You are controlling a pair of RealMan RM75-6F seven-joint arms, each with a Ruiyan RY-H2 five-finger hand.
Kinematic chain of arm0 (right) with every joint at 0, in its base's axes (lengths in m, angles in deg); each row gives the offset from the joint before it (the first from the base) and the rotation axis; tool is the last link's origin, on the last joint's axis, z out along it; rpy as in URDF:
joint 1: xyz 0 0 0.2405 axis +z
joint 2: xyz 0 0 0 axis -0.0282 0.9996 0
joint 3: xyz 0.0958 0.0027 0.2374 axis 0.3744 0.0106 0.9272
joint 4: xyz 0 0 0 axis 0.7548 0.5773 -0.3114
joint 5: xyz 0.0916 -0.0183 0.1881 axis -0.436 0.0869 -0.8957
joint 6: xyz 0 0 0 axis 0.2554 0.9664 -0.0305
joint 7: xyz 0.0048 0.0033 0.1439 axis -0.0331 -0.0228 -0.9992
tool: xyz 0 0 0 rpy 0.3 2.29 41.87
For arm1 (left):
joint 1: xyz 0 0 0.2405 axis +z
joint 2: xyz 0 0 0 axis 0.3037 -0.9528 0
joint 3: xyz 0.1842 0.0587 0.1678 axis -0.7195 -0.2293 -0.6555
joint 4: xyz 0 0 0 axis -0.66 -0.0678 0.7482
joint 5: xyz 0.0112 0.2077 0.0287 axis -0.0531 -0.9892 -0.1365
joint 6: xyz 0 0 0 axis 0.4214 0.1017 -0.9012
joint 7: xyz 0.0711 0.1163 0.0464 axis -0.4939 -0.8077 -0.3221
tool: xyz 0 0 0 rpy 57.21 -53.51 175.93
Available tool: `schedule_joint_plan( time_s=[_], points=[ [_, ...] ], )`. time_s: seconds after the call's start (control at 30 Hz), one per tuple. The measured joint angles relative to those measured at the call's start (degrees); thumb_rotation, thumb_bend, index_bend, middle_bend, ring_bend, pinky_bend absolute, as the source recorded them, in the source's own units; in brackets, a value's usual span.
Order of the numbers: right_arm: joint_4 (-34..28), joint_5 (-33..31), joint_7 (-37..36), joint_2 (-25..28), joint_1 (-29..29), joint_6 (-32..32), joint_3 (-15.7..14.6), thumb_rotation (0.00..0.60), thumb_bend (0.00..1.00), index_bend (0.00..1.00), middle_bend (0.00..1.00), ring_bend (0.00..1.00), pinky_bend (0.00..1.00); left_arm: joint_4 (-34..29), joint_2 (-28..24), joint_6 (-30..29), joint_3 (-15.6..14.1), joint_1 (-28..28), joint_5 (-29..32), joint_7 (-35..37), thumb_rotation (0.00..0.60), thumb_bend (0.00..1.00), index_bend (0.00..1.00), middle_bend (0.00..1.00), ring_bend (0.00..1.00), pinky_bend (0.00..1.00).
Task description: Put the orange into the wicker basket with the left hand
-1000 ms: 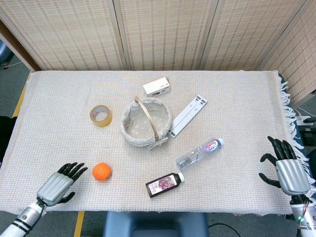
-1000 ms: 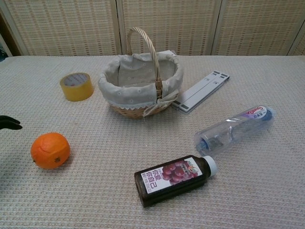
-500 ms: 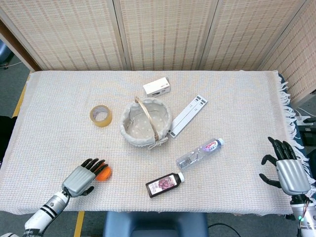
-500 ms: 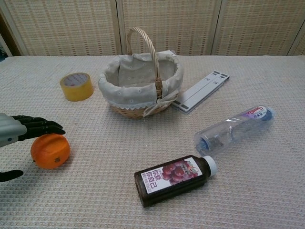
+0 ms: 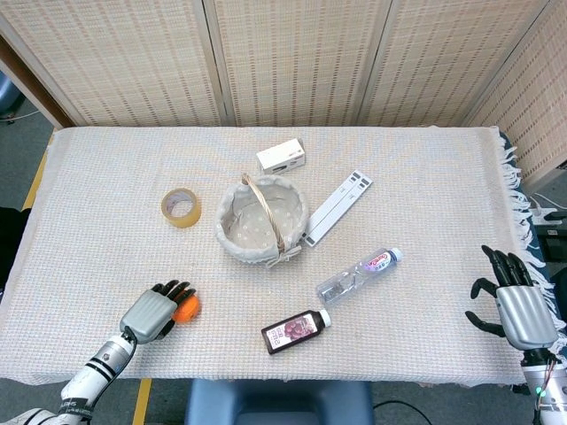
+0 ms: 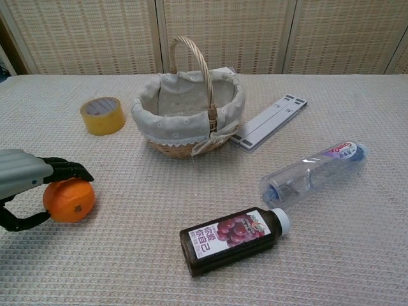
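The orange (image 5: 187, 308) (image 6: 69, 199) rests on the tablecloth near the front left. My left hand (image 5: 152, 311) (image 6: 22, 173) cups it: the dark fingers (image 6: 67, 169) lie over its top and the thumb presses against its lower left side. The wicker basket (image 5: 262, 220) (image 6: 189, 111), lined with pale cloth and with an upright handle, stands at the table's middle, beyond and to the right of the orange. Nothing shows inside it. My right hand (image 5: 514, 303) hovers at the table's front right edge with fingers spread, holding nothing.
A roll of yellow tape (image 5: 181, 207) (image 6: 102, 115) lies left of the basket. A dark juice bottle (image 5: 296, 330) (image 6: 233, 238) and a clear water bottle (image 5: 358, 275) (image 6: 313, 171) lie front right of it. A white box (image 5: 281, 156) and a white folded stand (image 5: 337, 205) lie behind and right.
My left hand has slid right from beside the orange to over it. Its fingers have lowered onto the top and the thumb has closed in. The right hand stays still.
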Motion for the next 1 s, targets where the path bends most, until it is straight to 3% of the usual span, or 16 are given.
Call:
schedule_joint_plan(
  time_s=[0.07,0.27,0.53,0.77,1.0],
  points=[
    [0.00,-0.08,-0.14,0.02,-0.01,-0.03,0.01,0.600,0.06,0.58,0.00,0.00,0.00,0.63,0.67,-1.77,0.05,0.37,-0.69,1.06,0.600,0.69,0.65,0.67,0.65,0.79],
    [-0.04,-0.22,-0.57,0.10,-0.06,0.01,0.09,0.600,0.06,0.60,0.00,0.00,0.00,0.10,-0.26,-6.84,1.11,1.34,-2.21,3.52,0.600,0.70,0.66,0.68,0.66,0.80],
    [-0.26,0.13,-0.22,-0.06,-0.08,0.21,0.00,0.600,0.06,0.61,0.00,0.00,0.00,-6.76,-4.72,-11.91,8.43,0.64,0.08,6.67,0.600,0.70,0.67,0.68,0.67,0.78],
    [-0.30,0.13,-0.10,-0.09,-0.09,0.17,-0.04,0.600,0.06,0.63,0.00,0.00,0.00,-8.20,-4.68,-8.96,12.49,-4.62,5.03,5.26,0.600,0.70,0.67,0.68,0.66,0.78],
    [-0.22,-0.95,-0.52,-0.02,0.07,-0.60,0.22,0.600,0.06,0.64,0.00,0.00,0.00,-6.03,0.11,-5.14,15.09,-11.26,11.68,0.10,0.600,0.70,0.67,0.68,0.66,0.78]
  ],
)
